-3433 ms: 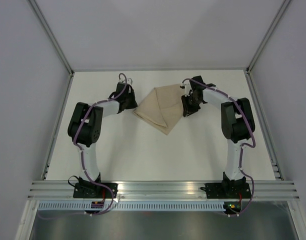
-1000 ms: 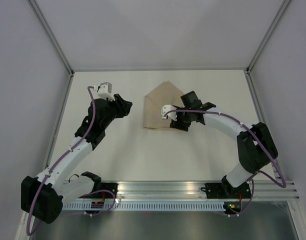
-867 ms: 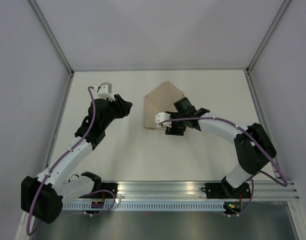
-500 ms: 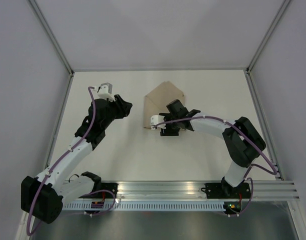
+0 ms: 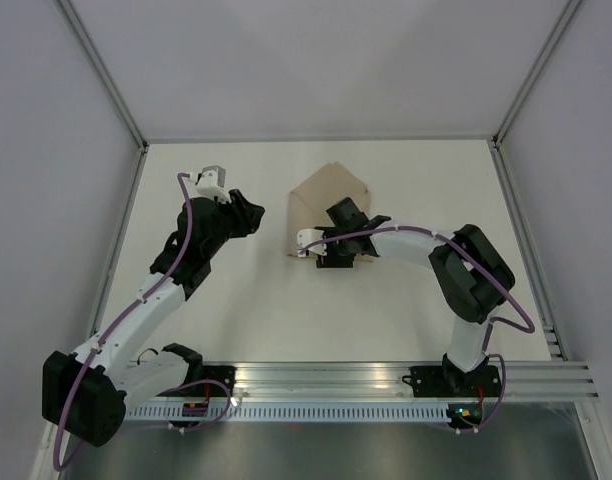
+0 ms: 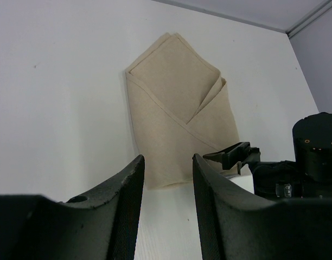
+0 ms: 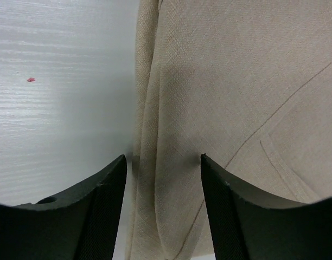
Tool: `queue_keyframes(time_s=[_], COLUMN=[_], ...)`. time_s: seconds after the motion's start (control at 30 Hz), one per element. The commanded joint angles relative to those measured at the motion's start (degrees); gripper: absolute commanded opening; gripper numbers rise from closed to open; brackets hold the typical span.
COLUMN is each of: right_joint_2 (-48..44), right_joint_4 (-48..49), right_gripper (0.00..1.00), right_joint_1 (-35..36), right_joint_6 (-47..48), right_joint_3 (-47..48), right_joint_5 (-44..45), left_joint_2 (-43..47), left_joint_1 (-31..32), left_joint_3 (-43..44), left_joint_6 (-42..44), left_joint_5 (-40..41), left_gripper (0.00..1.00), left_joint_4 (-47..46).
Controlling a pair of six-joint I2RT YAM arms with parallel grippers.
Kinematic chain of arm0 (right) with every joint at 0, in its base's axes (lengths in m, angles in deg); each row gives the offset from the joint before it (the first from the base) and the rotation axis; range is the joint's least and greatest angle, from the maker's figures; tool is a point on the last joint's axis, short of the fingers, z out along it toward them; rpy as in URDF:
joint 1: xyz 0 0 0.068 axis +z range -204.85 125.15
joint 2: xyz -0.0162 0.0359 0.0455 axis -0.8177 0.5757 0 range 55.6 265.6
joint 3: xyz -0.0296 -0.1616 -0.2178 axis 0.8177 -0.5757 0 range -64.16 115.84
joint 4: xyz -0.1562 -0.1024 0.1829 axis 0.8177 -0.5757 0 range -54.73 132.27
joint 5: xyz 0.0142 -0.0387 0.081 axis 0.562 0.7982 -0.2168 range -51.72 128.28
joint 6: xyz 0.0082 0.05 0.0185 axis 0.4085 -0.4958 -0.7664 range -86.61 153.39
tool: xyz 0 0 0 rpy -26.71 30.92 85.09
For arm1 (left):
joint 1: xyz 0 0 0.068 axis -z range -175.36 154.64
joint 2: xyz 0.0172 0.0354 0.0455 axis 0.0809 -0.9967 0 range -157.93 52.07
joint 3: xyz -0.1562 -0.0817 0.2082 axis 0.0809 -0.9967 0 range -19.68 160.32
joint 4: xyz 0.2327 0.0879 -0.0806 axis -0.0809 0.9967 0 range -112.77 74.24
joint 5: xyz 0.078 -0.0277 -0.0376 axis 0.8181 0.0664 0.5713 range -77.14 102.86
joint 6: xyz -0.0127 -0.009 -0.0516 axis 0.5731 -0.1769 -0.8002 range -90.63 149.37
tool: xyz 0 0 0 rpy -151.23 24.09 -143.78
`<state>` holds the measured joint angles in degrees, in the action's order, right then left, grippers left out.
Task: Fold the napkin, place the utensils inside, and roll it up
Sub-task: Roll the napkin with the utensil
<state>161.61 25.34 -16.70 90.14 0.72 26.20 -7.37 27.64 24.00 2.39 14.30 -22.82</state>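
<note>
White tabletop [image 5: 416, 320], grey walls [image 5: 306, 60], folded beige napkin [image 5: 321, 200] — right claw [image 7: 163, 162] apart over its edge, left claw [image 6: 167, 160] apart

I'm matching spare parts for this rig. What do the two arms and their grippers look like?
Both the left arm and right arm have white links, black joints and a purple cable running alongside. The fingers are matte black, narrow and tapered.
</note>
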Motion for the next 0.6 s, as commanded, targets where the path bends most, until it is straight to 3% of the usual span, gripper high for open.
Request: queue_keyframes(time_s=[0.0, 0.4, 0.57], right_joint_2=[1.73, 4.72, 6.3], right_joint_4=[-0.3, -3.99, -7.5], right_gripper=[0.63, 0.48, 0.36], right_joint_1=[0.26, 0.26, 0.26], right_joint_6=[0.9, 0.9, 0.82], right_joint_3=[2.7, 3.41, 4.37], right_joint_5=[0.03, 0.65, 0.56], left_joint_2=[-0.32, -0.94, -0.94], left_joint_1=[0.2, 0.2, 0.2], left_joint_3=[0.35, 0.44, 0.7], left_joint_6=[2.46, 3.69, 3.78], left_joint_5=[-0.11, -0.11, -0.46], left_gripper=[0.47, 0.47, 0.47], left_joint_4=[-0.3, 1.37, 1.9])
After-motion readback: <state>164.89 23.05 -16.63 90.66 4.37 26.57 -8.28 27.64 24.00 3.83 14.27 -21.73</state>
